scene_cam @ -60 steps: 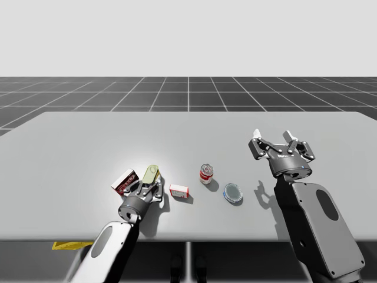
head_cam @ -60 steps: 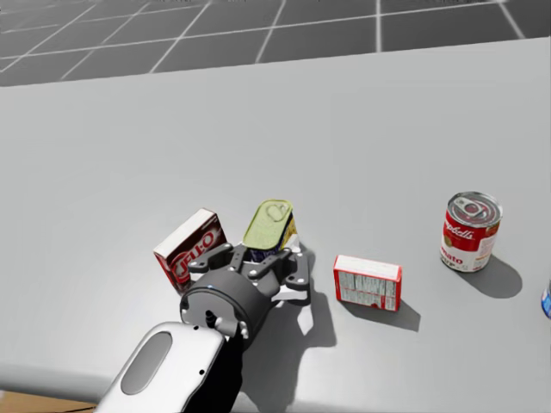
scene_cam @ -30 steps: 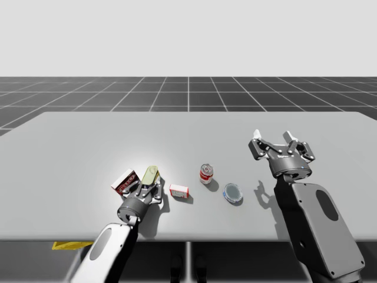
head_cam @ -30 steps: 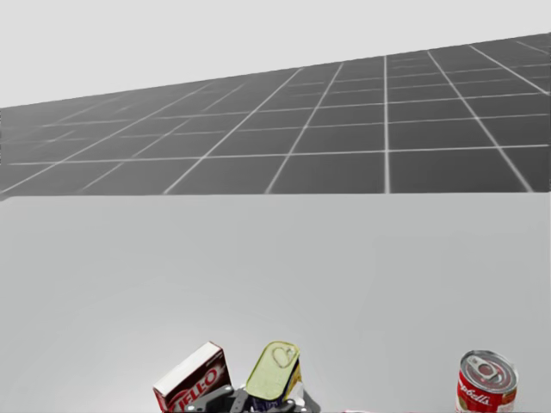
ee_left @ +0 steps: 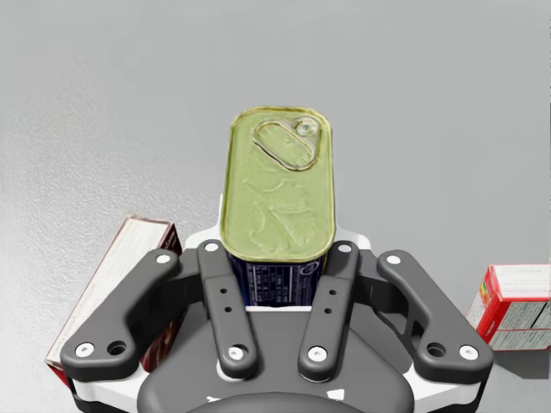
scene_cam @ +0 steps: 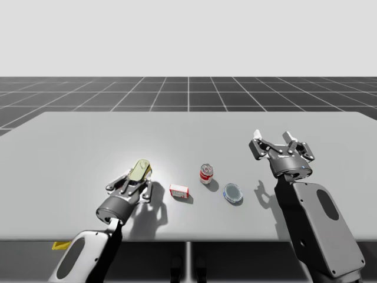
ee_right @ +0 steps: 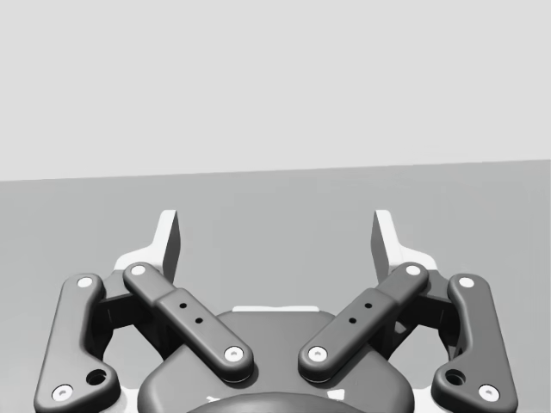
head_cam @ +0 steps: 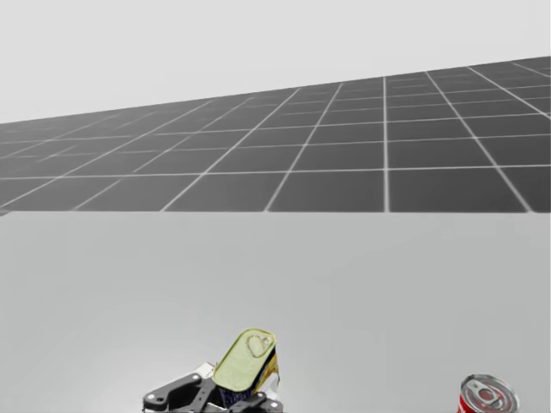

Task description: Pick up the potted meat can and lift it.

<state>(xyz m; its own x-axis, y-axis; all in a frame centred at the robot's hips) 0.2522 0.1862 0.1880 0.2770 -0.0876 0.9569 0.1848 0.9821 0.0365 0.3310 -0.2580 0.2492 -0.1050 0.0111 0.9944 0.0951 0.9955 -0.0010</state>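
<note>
Yellow-lidded can (ee_left: pixel 277 185) clamped by my left pincer (ee_left: pixel 277 258) for lifting, seemingly off the surface (scene_cam: pixel 188 130); right pincer (ee_right: pixel 277 241) wide, empty.

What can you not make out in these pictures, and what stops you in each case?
- Left wrist view: lower end of the potted meat can, hidden by the left gripper.
- Left wrist view: the dark red box, partly behind that gripper's linkage.
- Head view: the red-and-white round can, cut off by the bottom edge.
- High view: the flat blue round thing, too small to identify.
</note>
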